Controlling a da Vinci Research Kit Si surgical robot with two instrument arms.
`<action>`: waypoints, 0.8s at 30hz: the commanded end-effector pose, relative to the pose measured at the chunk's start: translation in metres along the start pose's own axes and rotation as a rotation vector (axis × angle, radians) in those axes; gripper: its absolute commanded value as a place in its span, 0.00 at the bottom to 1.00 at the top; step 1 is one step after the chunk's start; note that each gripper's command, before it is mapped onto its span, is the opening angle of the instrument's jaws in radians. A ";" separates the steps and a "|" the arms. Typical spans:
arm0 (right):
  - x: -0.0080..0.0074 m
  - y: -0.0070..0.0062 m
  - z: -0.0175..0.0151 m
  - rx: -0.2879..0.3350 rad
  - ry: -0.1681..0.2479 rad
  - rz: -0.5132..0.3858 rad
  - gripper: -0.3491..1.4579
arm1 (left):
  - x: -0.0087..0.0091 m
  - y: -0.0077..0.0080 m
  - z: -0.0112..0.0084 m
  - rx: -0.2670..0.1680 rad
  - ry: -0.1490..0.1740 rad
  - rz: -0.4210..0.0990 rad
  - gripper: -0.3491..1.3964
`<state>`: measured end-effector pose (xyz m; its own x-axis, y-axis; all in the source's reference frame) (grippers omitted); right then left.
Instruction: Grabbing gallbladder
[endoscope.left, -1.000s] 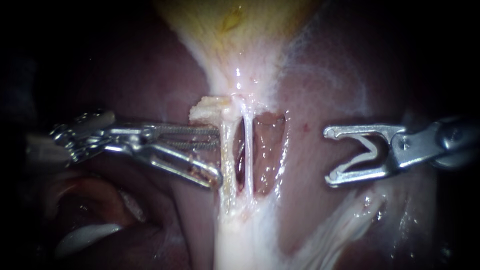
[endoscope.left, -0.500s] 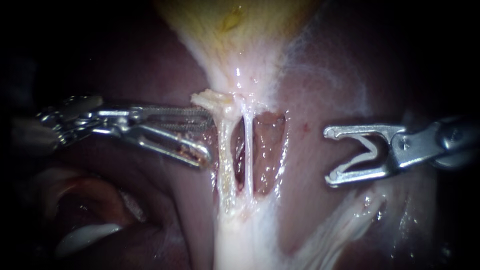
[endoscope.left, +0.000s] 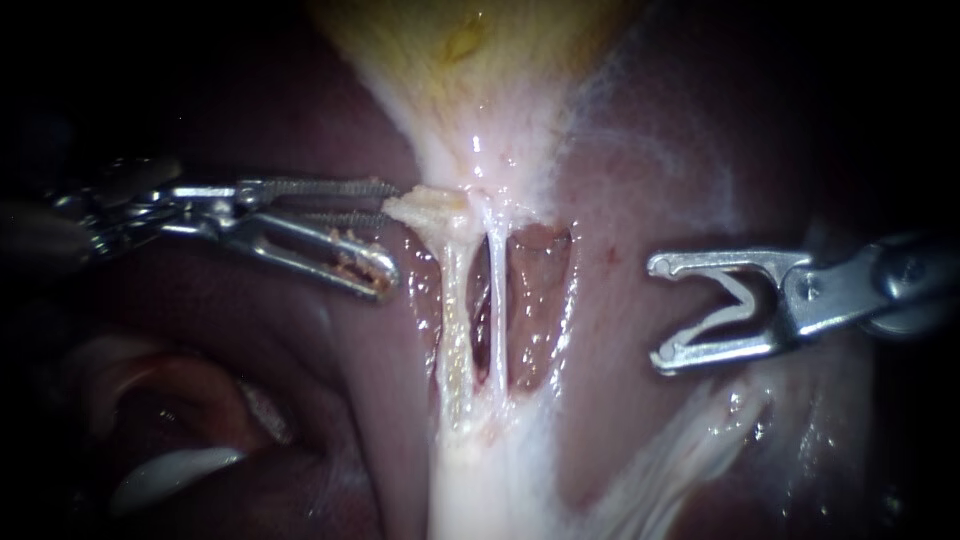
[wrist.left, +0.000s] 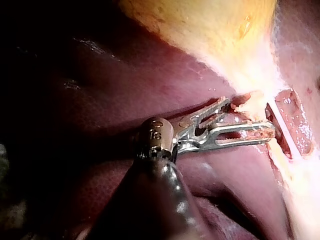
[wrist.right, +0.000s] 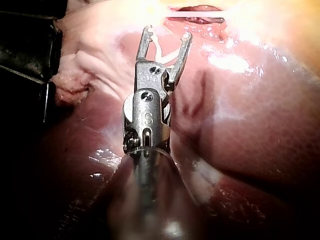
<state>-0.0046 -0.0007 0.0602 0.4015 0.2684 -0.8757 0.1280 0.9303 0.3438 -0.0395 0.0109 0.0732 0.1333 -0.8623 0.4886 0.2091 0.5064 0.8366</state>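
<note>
Here, the left instrument (endoscope.left: 390, 235) is held with jaws parted, its upper tip seemingly touching frayed tissue (endoscope.left: 430, 205) below the yellow gallbladder (endoscope.left: 470, 60). The right instrument (endoscope.left: 662, 311) is spread wide over the liver (endoscope.left: 640, 180).

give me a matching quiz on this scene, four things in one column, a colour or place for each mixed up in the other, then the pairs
Column one
1. gallbladder
2. liver
3. left instrument
4. right instrument

Column two
a. open jaws over the liver, apart from the tubes
b. yellowish, narrowing toward the tubes
c. open jaws next to a pale flap where the tubes meet the gallbladder
d. dark reddish brown

Pairs: 1-b, 2-d, 3-c, 4-a
</note>
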 end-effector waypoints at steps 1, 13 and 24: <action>0.0000 0.0000 0.0000 0.000 0.000 0.000 0.42 | -0.0002 0.0000 0.0001 0.001 0.000 0.005 0.68; 0.0000 0.0000 0.0001 -0.001 0.000 0.000 0.42 | -0.0007 -0.0006 0.0019 -0.015 -0.007 0.029 0.67; 0.0000 0.0001 0.0001 -0.001 0.000 0.000 0.42 | -0.0004 -0.0011 0.0040 -0.012 -0.004 0.084 0.63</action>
<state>-0.0045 -0.0007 0.0603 0.4015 0.2686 -0.8756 0.1270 0.9304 0.3437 -0.0439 0.0106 0.0732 0.1491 -0.8084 0.5695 0.2091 0.5887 0.7809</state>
